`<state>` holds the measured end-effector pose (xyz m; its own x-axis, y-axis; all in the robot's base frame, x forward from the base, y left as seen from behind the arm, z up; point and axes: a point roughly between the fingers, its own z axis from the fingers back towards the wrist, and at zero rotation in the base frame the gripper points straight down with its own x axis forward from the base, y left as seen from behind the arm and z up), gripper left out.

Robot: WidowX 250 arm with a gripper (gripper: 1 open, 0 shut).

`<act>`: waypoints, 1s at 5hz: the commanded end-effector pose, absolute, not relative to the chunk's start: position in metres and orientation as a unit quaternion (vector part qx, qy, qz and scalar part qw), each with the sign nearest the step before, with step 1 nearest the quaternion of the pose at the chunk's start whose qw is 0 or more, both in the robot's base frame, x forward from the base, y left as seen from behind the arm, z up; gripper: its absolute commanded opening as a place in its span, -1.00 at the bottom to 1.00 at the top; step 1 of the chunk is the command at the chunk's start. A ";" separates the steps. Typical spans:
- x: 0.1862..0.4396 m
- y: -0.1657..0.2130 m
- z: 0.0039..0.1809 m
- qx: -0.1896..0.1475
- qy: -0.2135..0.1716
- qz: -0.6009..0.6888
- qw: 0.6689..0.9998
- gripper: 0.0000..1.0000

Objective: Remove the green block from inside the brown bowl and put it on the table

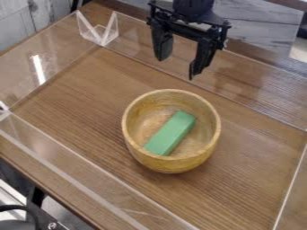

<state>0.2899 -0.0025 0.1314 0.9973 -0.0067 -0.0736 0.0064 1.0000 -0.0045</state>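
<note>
A bright green block (171,134) lies slanted inside the brown bowl (146,155), a round tan wooden bowl in the middle of the table (90,94). My gripper (180,58) hangs above and behind the bowl, pointing down. Its two black fingers (160,45) stand well apart with nothing between them, so it is open and clear of both bowl and block.
Low clear acrylic walls (48,63) run along the table's edges. A clear folded acrylic piece (99,29) stands at the back left corner. Bare wood surrounds the bowl on all sides.
</note>
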 end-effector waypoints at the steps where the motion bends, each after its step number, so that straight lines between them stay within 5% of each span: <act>1: 0.278 -0.006 0.123 -0.005 0.033 -0.018 0.999 1.00; 2: 0.240 -0.018 0.092 -0.004 0.043 -0.077 0.996 1.00; 3: 0.224 -0.031 0.070 0.002 0.012 -0.126 0.992 1.00; 5: 0.225 -0.035 0.046 0.003 -0.019 -0.153 0.988 1.00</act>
